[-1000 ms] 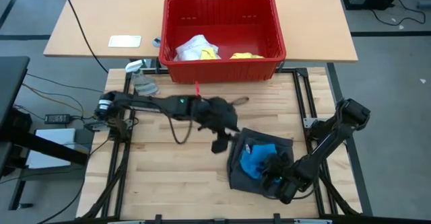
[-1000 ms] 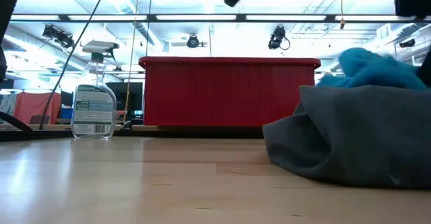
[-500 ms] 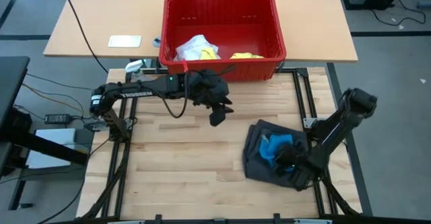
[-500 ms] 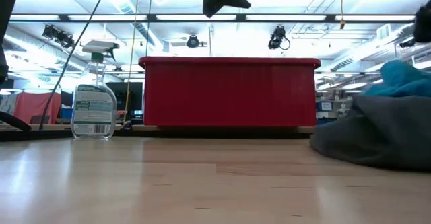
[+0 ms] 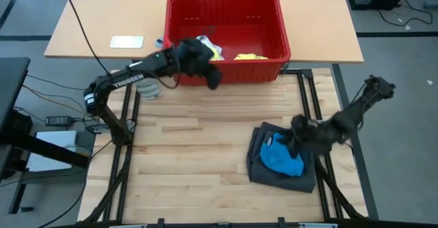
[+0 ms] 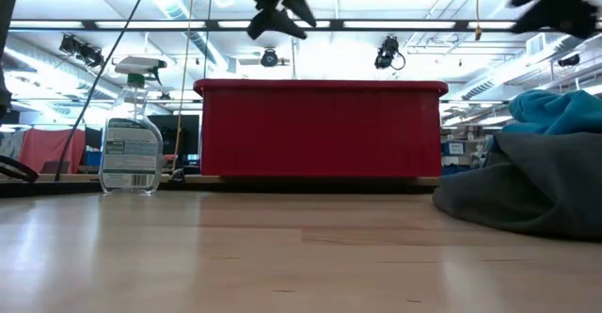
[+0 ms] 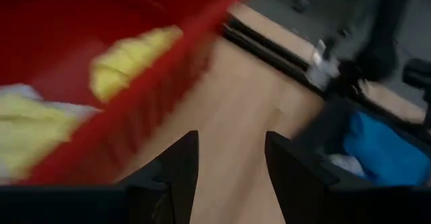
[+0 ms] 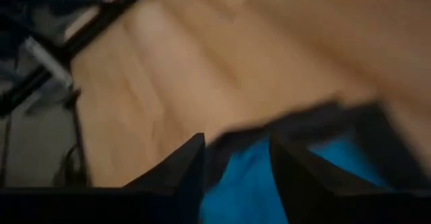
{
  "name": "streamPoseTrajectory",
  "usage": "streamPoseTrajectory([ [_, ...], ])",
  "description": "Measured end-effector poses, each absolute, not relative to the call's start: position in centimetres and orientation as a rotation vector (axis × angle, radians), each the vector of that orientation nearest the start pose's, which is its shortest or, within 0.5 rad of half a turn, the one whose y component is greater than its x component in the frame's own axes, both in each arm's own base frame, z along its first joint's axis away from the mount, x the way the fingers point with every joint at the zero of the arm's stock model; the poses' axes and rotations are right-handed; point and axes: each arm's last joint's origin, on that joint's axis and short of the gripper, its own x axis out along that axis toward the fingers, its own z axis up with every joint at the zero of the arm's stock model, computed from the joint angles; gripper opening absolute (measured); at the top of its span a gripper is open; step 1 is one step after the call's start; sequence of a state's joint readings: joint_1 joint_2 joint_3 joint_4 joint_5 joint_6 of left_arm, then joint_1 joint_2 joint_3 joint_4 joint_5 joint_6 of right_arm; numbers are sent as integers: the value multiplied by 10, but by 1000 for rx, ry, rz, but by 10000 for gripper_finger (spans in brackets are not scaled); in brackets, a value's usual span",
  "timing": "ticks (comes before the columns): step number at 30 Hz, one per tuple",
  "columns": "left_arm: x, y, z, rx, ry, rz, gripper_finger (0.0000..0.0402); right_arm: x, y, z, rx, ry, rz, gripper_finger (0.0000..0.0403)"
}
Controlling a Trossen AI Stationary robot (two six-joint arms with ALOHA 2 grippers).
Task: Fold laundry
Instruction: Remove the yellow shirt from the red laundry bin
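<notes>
Right, left gripper point(image 7: 229, 158), fingers apart & empty, upper-mid frame at basket point(image 5: 274, 50) rim, should drop onto yellow shirt point(image 5: 250, 56) w/ care; right gripper point(image 8: 236, 158), fingers apart & empty, lower right by blue piece point(image 5: 280, 161).

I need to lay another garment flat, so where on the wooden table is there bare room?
The wooden table is bare across its left and middle, between the red basket and the near edge. The right side is crowded: the dark grey shorts with the bright blue piece on top, and the right gripper over them.
</notes>
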State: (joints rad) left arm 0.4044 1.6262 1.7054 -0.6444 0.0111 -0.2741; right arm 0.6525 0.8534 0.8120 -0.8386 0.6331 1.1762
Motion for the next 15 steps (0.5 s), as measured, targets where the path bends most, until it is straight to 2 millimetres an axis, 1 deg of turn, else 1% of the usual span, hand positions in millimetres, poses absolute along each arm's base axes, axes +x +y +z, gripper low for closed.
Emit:
streamPoseTrajectory([
  [3,314,163,399,-395,464,530,173,139,51,290,534,528,-464,203],
  [5,308,177,395,-395,483,566,173,150,32,296,497,468,-513,215],
  [7,308,187,384,-382,547,554,173,163,12,303,468,396,-539,221],
  [10,317,198,359,-359,673,497,173,185,-24,315,455,242,-580,223],
  [13,327,208,335,-383,756,422,173,201,-67,323,494,86,-611,221],
  [15,332,212,325,-406,774,373,173,210,-96,327,514,34,-622,221],
])
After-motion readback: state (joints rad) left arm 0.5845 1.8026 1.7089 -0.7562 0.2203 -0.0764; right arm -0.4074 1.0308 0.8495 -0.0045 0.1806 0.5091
